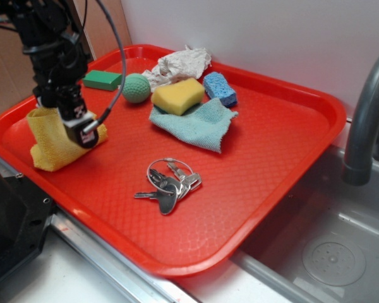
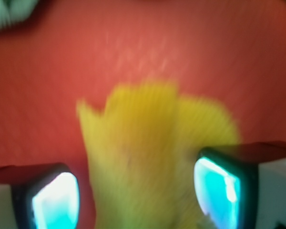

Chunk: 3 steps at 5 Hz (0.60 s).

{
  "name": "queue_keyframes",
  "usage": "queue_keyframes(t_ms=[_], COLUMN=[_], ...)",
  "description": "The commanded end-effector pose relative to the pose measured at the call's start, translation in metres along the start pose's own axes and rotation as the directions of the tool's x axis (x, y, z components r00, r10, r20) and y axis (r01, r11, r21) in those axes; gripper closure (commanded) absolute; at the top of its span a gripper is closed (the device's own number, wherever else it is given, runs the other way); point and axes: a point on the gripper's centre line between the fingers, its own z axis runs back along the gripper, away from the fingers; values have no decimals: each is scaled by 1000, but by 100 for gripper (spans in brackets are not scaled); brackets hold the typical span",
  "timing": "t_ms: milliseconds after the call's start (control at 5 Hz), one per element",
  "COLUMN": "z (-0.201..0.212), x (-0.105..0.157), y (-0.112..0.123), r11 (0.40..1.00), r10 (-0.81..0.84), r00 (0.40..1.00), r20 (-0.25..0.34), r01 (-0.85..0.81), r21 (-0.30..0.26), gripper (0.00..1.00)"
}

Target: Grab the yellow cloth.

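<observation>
- The red tray (image 1: 284,126) takes up most of the exterior view, its near rim running along the sink (image 1: 328,252) edge, and it carries every loose item.
- The grey faucet (image 1: 366,113) curves up at the right, beside the tray's far corner.
- The robot arm (image 1: 50,44) reaches down over the tray's left end.
- The gripper (image 2: 136,191) sits low over the yellow cloth (image 1: 54,142); in the wrist view the cloth fills the gap between the two pads (image 2: 55,200), which look pressed to its sides, grasping it.
- The yellow cloth stands bunched upright at the tray's left edge, its lower end apparently on the tray floor.
- The blue-green cloth (image 1: 199,126) lies flat near the middle, well apart from the gripper.
- The yellow sponge (image 1: 178,96) rests on that cloth's far edge.
- The white crumpled rag (image 1: 177,65) lies against the back rim.
- The key ring (image 1: 169,184) lies toward the front.
- The green ball (image 1: 136,88) sits just beside the yellow sponge.
- The blue sponge (image 1: 220,89) lies behind the blue-green cloth.
- The green block (image 1: 102,79) lies at the back left.
</observation>
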Motion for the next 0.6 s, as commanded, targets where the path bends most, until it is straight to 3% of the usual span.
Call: queue_keyframes(t_ms=[0,200,400], z=[-9,-2,23], x=[-6,0,-1], y=[-7,-3,13], r11=[999,998,986], r10=[50,67,160], r00=[998,998,987], r20=[-30,-20,11], r01=[-49,-66,-160], r21=[20,18,55], gripper=[100,100,100])
